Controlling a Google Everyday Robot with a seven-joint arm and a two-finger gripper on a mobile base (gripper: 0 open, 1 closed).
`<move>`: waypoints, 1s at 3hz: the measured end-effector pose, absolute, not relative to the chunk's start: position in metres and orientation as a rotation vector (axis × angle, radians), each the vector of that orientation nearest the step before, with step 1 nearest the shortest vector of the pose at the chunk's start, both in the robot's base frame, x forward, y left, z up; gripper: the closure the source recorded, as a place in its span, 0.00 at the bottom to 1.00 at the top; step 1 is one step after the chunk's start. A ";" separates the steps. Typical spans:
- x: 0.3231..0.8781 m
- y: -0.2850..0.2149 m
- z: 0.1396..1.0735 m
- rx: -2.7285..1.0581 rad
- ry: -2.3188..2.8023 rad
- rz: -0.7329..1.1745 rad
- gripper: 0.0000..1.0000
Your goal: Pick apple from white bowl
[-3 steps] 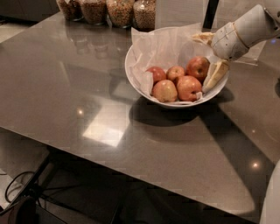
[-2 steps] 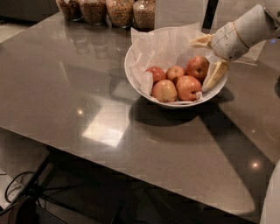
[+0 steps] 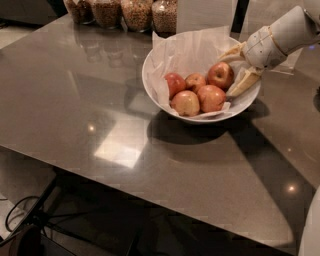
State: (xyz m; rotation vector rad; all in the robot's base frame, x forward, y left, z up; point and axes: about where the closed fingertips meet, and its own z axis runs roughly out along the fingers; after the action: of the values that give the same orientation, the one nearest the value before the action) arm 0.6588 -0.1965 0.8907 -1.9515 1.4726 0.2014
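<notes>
The white bowl (image 3: 155,62), lined with crumpled white paper, stands on the dark table and holds several red apples. The apple (image 3: 220,75) nearest my gripper lies at the bowl's right side, red with a yellow blush. My gripper (image 3: 228,77) reaches in over the bowl's right rim. It is open, with one pale finger (image 3: 233,52) behind this apple and the other (image 3: 242,83) in front of it. It holds nothing. Two larger apples (image 3: 211,98) (image 3: 185,103) lie at the front of the bowl.
Several glass jars (image 3: 134,12) of dry food stand along the far table edge. The grey table (image 3: 75,100) extends to the left and front of the bowl. A clear stand (image 3: 285,65) is behind my arm. Cables lie on the floor (image 3: 20,220) below.
My gripper has dipped slightly lower around the right-hand apple. The apples have shifted slightly to the left and the bowl has not moved.
</notes>
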 end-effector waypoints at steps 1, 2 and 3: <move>0.659 -0.196 0.891 -1.951 1.473 0.201 0.89; 0.659 -0.196 0.891 -1.951 1.473 0.201 1.00; 0.659 -0.196 0.891 -1.951 1.473 0.201 1.00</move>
State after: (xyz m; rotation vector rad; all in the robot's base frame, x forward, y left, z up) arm 0.6589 -0.1965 0.8908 -1.9511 1.4729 0.2013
